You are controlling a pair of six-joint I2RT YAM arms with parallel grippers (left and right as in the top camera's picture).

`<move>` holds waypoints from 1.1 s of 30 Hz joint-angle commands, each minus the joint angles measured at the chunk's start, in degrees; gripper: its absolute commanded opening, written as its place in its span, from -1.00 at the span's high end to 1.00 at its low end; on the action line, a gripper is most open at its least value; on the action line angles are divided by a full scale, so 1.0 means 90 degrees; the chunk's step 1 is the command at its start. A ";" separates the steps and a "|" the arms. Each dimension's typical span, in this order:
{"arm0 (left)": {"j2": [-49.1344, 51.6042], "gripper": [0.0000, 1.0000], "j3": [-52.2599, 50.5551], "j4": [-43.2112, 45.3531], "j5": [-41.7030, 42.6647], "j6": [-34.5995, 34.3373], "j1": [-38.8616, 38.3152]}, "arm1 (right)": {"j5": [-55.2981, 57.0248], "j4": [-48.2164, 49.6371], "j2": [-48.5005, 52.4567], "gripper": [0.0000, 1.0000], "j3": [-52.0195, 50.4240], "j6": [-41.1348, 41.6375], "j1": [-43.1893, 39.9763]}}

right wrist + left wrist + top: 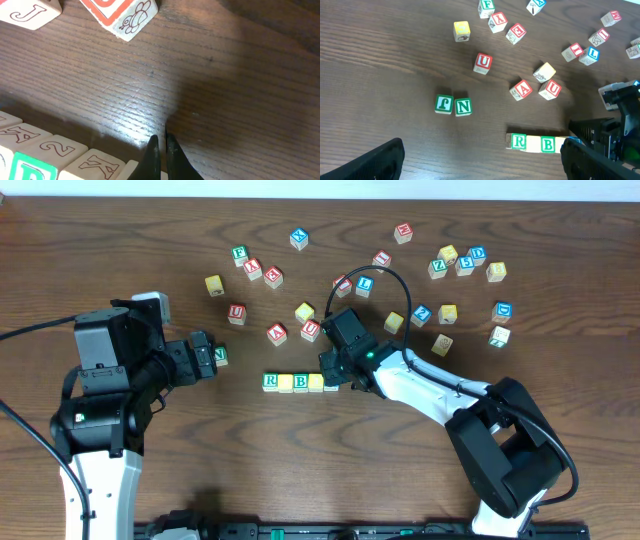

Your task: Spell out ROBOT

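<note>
Five blocks can be counted in the row (293,383) near the middle of the tabletop, slightly toward the near edge. It begins with a green R block (270,382), then a pale block, a green B block (300,383) and another pale block. I cannot read the tops of the two pale blocks.

The right gripper (333,378) covers the row's right end, so a fifth block there is only partly visible. In the right wrist view its fingers (154,150) are pinched almost together and grip nothing. The left gripper (208,360) is spread wide and empty beside a green N block (463,106) toward the left edge.

Judgement: the word is at its closing letters. The next move calls for lifting the right arm clear, checking the end of the row, then fetching any missing letter.

Loose blocks lie scattered toward the far edge and far right corner. A red U block (311,330) and a red A block (277,333) lie near the row's far side and could be knocked.
</note>
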 commanded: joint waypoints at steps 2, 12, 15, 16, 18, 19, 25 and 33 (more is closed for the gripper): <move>0.0000 -0.96 0.0138 0.0019 0.0075 0.0087 0.0024 | -0.0134 -0.0036 0.0019 0.98 -0.0002 -0.0107 -0.0002; 0.0000 -0.96 0.0138 0.0022 0.0075 0.0087 0.0024 | -0.0117 -0.0017 0.0019 0.98 -0.0002 -0.0104 -0.0002; 0.0000 -0.96 0.0138 0.0019 0.0075 0.0087 0.0024 | 0.0272 0.0007 0.0019 0.98 -0.0002 0.0034 -0.0005; 0.0000 -0.96 0.0138 0.0022 0.0075 0.0087 0.0024 | 0.0423 0.0002 0.0019 0.98 -0.0002 0.0136 -0.0007; 0.0000 -0.96 0.0138 0.0022 0.0075 0.0087 0.0024 | 0.0777 -0.0053 0.0019 0.98 -0.0002 0.0408 -0.0017; 0.0000 -0.96 0.0138 0.0019 0.0075 0.0087 0.0024 | 0.0930 -0.0126 0.0019 0.98 0.0005 0.0600 -0.0022; 0.0000 -0.96 0.0138 0.0022 0.0075 0.0087 0.0024 | 0.1253 -0.0753 0.0019 0.98 0.0170 0.1197 -0.0061; 0.0002 -0.96 0.0138 0.0019 0.0078 0.0087 0.0024 | 0.0882 -0.1319 -0.0024 0.98 0.0318 0.1275 -0.0049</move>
